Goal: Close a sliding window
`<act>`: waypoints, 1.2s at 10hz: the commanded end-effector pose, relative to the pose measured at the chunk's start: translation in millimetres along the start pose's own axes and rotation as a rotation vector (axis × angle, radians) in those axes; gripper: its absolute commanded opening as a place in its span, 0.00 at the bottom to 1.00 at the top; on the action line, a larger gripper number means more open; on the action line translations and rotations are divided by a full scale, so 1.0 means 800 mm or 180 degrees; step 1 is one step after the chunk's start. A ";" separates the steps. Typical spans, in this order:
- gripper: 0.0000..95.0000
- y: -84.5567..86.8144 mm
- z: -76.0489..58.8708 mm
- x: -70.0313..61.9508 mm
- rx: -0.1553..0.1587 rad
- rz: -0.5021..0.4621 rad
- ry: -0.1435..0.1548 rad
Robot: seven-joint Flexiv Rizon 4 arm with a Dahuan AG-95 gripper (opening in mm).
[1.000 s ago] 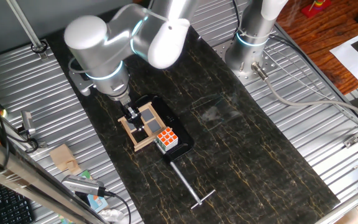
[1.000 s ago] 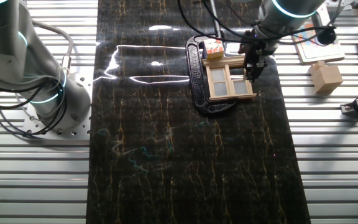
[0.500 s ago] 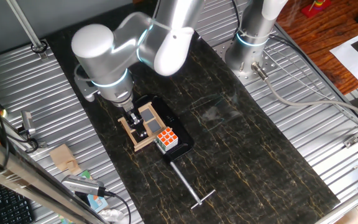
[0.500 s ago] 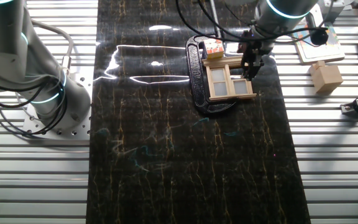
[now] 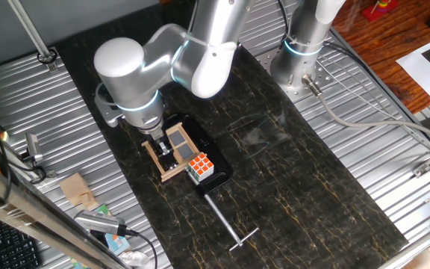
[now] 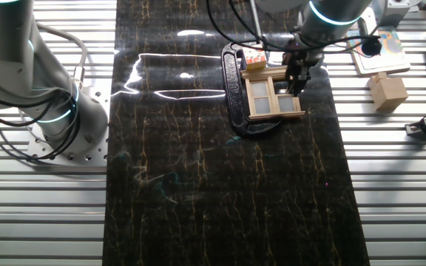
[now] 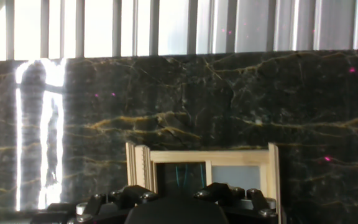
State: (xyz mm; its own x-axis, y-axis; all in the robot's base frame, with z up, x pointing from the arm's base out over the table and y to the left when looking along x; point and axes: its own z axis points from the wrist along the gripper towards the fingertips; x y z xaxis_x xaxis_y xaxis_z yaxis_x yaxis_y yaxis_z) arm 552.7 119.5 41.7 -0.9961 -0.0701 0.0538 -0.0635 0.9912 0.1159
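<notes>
The sliding window is a small tan wooden frame with cross bars. It lies on a black base on the dark marble mat. It also shows in the other fixed view and low in the hand view. My gripper points down onto the window's left part, its thin fingers wide apart with nothing between them. In the other fixed view the gripper sits at the window's right edge. The hand view shows only the gripper's dark body, with the fingertips hidden.
A Rubik's cube stands against the window's near end and also shows in the other fixed view. A metal T-handle rod sticks out from the base. A second arm's base stands at the back. A wooden block lies off the mat.
The arm's upper joints have swung right in one fixed view. The gripper tip has shifted slightly along the window frame. The window and the cube stay where they were.
</notes>
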 end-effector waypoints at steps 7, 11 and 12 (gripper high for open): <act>1.00 0.010 0.009 0.000 -0.0054 0.0072 -0.0085; 1.00 0.009 0.011 0.000 -0.0063 0.0051 -0.0096; 1.00 0.010 0.012 0.000 -0.0068 0.0043 -0.0097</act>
State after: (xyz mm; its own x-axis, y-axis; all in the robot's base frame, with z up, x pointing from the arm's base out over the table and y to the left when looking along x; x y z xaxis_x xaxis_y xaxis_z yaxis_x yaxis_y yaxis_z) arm 551.4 128.2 31.7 -0.9982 -0.0541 0.0241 -0.0503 0.9895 0.1355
